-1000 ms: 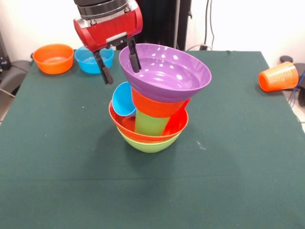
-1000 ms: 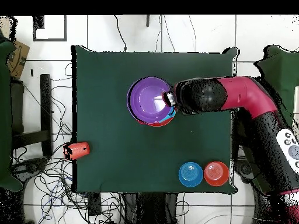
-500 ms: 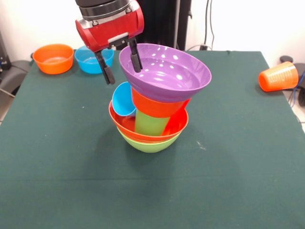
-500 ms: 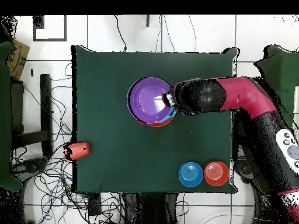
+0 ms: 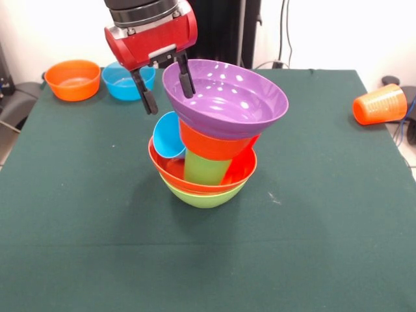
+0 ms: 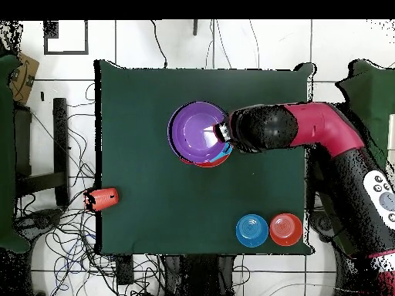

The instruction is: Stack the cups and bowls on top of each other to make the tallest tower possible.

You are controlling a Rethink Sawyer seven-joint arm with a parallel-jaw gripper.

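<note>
While the tower [image 5: 209,140] stands mid-frame on the worktop [image 5: 84,214], purple bowl [image 5: 227,97] tilted on top, the gripper [image 5: 168,89] straddles its upper-left rim, jaws spread apart.

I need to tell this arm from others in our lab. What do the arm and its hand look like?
The arm is glossy red with black sections, and shows a pale panel of buttons near its base. The hand has a boxy red body under a black wrist ring, a small light plate on its face, and two thin black fingers.
</note>
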